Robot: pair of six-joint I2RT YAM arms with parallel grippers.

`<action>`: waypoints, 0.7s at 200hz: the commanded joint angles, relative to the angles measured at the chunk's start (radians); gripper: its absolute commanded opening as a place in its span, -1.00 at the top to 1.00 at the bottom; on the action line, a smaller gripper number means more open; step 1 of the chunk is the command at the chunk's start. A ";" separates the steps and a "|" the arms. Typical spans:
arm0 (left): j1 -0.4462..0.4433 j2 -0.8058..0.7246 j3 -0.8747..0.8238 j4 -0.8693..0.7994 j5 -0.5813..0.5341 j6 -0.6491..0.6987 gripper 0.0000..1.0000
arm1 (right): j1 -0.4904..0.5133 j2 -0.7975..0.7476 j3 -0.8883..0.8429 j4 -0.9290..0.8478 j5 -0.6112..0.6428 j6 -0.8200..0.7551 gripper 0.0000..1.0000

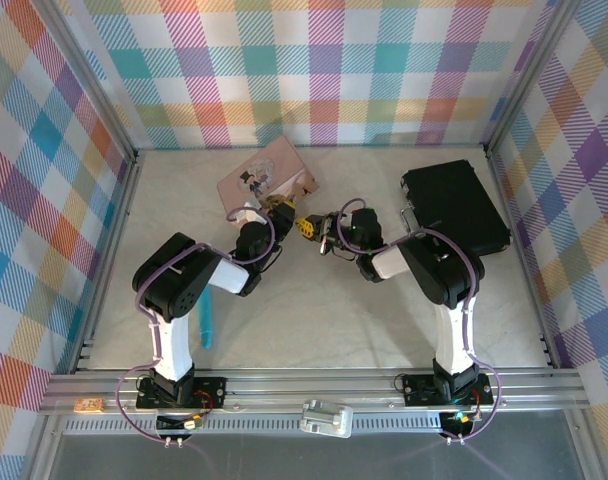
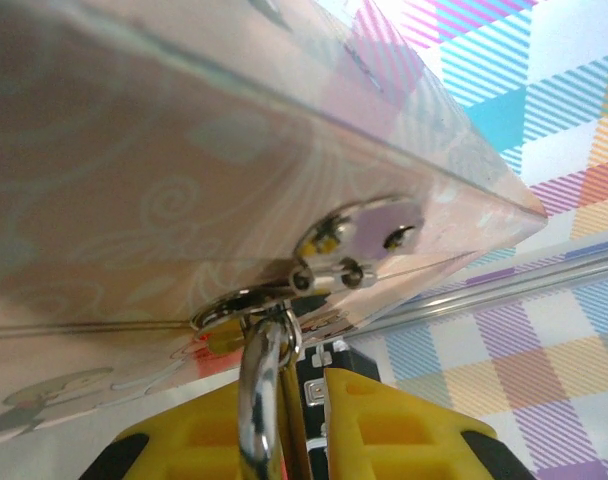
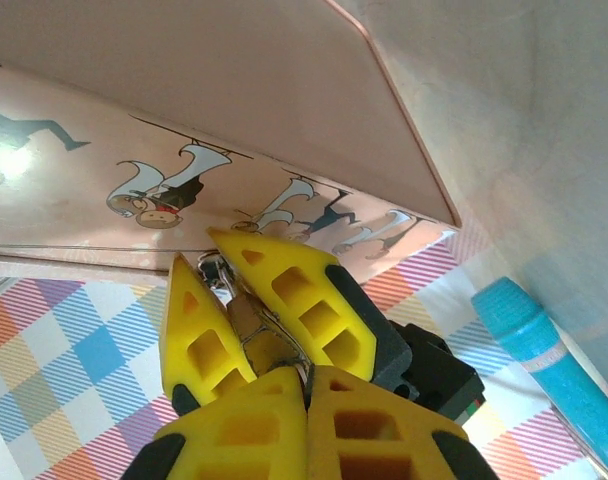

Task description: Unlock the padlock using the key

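The padlock hangs from the hasp ring (image 2: 246,300) of the pink tin (image 1: 264,178). Its silver shackle (image 2: 254,400) runs through that ring, and its brass body (image 3: 256,335) sits between the left gripper's yellow fingers (image 3: 199,335). My left gripper (image 2: 289,410) is shut on the padlock, just below the tin's corner (image 1: 279,206). My right gripper (image 3: 306,378) is shut, its tips pressed against the underside of the padlock body. A thin sliver of the grey key (image 3: 302,368) shows at the seam between its fingers; the remainder is hidden. In the top view the right gripper (image 1: 306,228) meets the left one from the right.
A black case (image 1: 454,205) lies at the back right. A long light-blue stick (image 1: 206,325) lies beside the left arm and shows in the right wrist view (image 3: 544,360). Checked walls close in the back and both sides.
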 commanded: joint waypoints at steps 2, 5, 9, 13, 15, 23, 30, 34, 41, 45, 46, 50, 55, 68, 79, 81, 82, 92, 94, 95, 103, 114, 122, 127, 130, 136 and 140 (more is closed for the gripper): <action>-0.081 -0.061 0.016 -0.135 0.174 -0.003 1.00 | -0.029 -0.061 0.033 0.009 -0.045 -0.118 1.00; -0.080 -0.065 0.019 -0.147 0.173 -0.006 1.00 | -0.030 -0.066 0.037 -0.010 -0.052 -0.146 1.00; -0.079 -0.071 0.021 -0.165 0.169 -0.011 1.00 | -0.031 -0.070 0.042 -0.031 -0.059 -0.182 1.00; -0.079 -0.074 0.025 -0.183 0.166 -0.018 1.00 | -0.030 -0.072 0.047 -0.052 -0.067 -0.214 1.00; -0.078 -0.076 0.027 -0.192 0.165 -0.021 1.00 | -0.030 -0.073 0.051 -0.060 -0.071 -0.227 1.00; -0.078 -0.081 0.037 -0.218 0.166 -0.030 1.00 | -0.029 -0.072 0.064 -0.086 -0.088 -0.274 1.00; -0.078 -0.085 0.047 -0.242 0.166 -0.038 1.00 | -0.028 -0.068 0.075 -0.100 -0.105 -0.308 0.97; -0.078 -0.087 0.053 -0.258 0.165 -0.043 1.00 | -0.028 -0.066 0.077 -0.104 -0.110 -0.321 0.95; -0.078 -0.093 0.063 -0.284 0.165 -0.047 1.00 | -0.028 -0.063 0.078 -0.102 -0.115 -0.340 0.90; -0.078 -0.096 0.068 -0.297 0.163 -0.047 1.00 | -0.029 -0.062 0.076 -0.098 -0.114 -0.351 0.87; -0.078 -0.097 0.069 -0.301 0.162 -0.048 1.00 | -0.029 -0.062 0.074 -0.097 -0.114 -0.354 0.86; -0.078 -0.101 0.073 -0.314 0.158 -0.049 1.00 | -0.029 -0.062 0.070 -0.095 -0.110 -0.362 0.82; -0.078 -0.108 0.078 -0.330 0.152 -0.049 1.00 | -0.029 -0.063 0.061 -0.091 -0.104 -0.374 0.77; -0.078 -0.127 0.085 -0.374 0.128 -0.046 1.00 | -0.029 -0.069 0.039 -0.087 -0.087 -0.417 0.65; -0.079 -0.145 0.089 -0.413 0.105 -0.043 1.00 | -0.032 -0.072 0.022 -0.096 -0.084 -0.441 0.56; -0.079 -0.148 0.089 -0.419 0.102 -0.041 1.00 | -0.032 -0.071 0.018 -0.093 -0.082 -0.444 0.55; -0.079 -0.149 0.089 -0.421 0.100 -0.041 1.00 | -0.032 -0.070 0.016 -0.091 -0.082 -0.446 0.54; -0.081 -0.158 0.093 -0.440 0.090 -0.038 1.00 | -0.034 -0.071 0.000 -0.082 -0.082 -0.454 0.48; -0.081 -0.159 0.093 -0.444 0.088 -0.038 1.00 | -0.034 -0.070 -0.005 -0.083 -0.081 -0.456 0.47; -0.081 -0.160 0.093 -0.444 0.088 -0.038 1.00 | -0.034 -0.070 -0.006 -0.081 -0.081 -0.458 0.45; -0.081 -0.161 0.099 -0.456 0.086 -0.037 1.00 | -0.033 -0.073 -0.017 -0.079 -0.083 -0.472 0.37; -0.081 -0.159 0.102 -0.469 0.085 -0.040 1.00 | -0.033 -0.083 -0.033 -0.091 -0.084 -0.490 0.25; -0.081 -0.156 0.103 -0.469 0.085 -0.043 1.00 | -0.035 -0.092 -0.045 -0.099 -0.083 -0.507 0.20; -0.081 -0.155 0.102 -0.471 0.086 -0.043 1.00 | -0.035 -0.100 -0.054 -0.110 -0.083 -0.516 0.18; -0.081 -0.154 0.102 -0.471 0.086 -0.043 1.00 | -0.037 -0.104 -0.058 -0.117 -0.083 -0.524 0.17; -0.081 -0.153 0.100 -0.472 0.085 -0.043 1.00 | -0.039 -0.116 -0.066 -0.135 -0.083 -0.542 0.15; -0.081 -0.153 0.100 -0.473 0.084 -0.043 1.00 | -0.040 -0.125 -0.071 -0.148 -0.083 -0.556 0.15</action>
